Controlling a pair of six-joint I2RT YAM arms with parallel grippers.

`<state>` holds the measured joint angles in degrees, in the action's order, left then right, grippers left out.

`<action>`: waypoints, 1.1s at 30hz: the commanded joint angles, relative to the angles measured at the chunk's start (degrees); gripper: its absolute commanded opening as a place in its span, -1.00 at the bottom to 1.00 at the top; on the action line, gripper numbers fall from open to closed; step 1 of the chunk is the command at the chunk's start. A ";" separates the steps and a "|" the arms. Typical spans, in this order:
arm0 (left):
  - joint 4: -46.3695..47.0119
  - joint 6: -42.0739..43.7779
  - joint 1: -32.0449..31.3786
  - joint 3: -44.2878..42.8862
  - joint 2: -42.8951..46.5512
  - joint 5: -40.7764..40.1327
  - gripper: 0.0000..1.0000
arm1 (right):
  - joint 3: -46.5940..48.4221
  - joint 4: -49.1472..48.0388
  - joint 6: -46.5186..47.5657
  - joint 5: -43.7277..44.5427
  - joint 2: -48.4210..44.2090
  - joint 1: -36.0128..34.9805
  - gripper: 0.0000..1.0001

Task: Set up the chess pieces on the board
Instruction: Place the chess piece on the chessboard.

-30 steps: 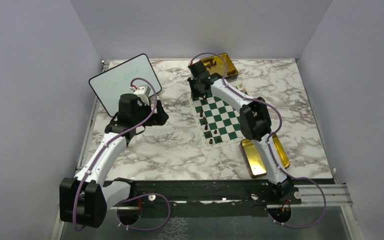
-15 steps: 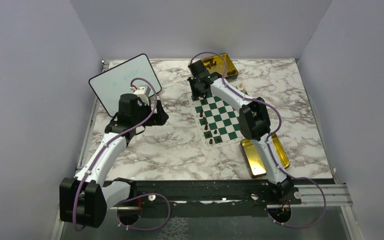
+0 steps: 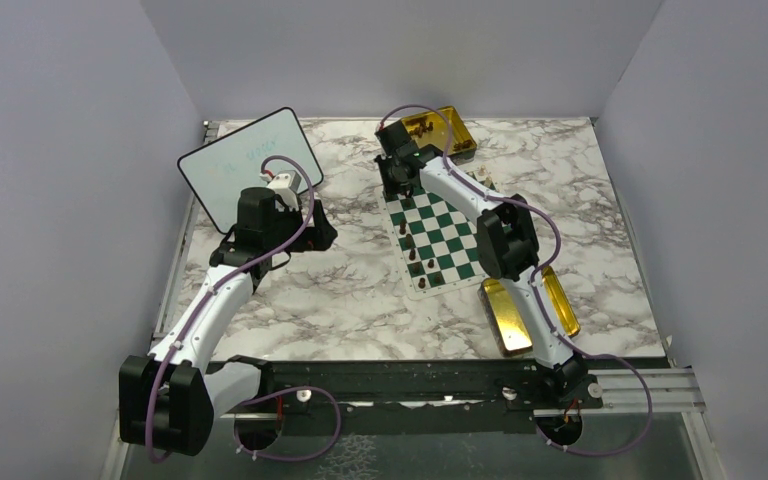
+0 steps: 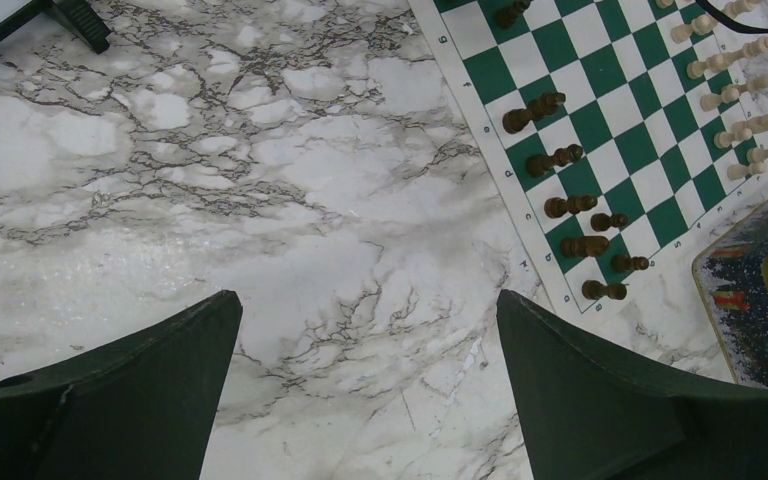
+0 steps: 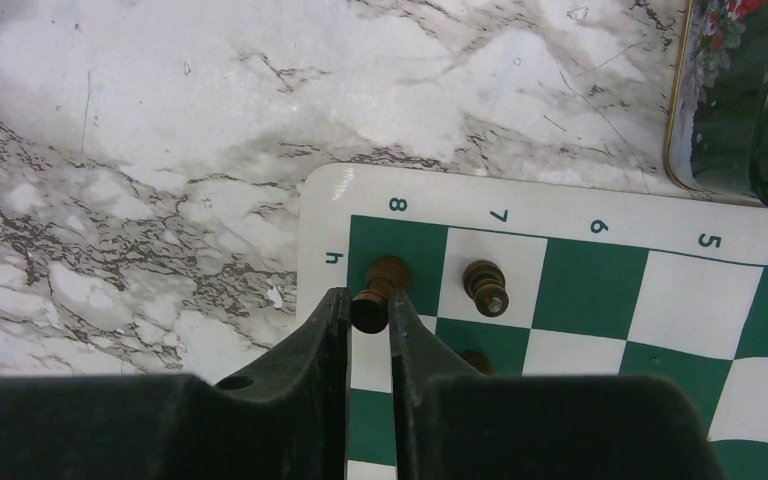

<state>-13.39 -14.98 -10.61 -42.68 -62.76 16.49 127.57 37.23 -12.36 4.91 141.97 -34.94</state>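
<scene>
The right tool (image 5: 368,305) is narrowed onto a dark piece (image 5: 378,285), pinching its head while its base sits on the board's (image 5: 580,290) green corner square marked h8; a second dark piece (image 5: 486,286) stands on the neighbouring white square; the left tool (image 4: 368,300) hangs wide and empty over the table (image 4: 260,180), well off the board's edge where more dark pieces (image 4: 570,205) line up; cream pieces (image 4: 735,100) stand along the opposite edge.
</scene>
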 commanded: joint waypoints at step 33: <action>-3.02 0.91 0.06 -0.58 1.05 0.87 0.98 | -7.27 -6.03 0.18 4.80 -14.96 0.89 -0.07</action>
<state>-16.25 -14.70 -10.61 -42.68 -62.76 16.45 123.70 35.59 -11.92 7.53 134.41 -34.54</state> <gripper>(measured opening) 0.989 0.459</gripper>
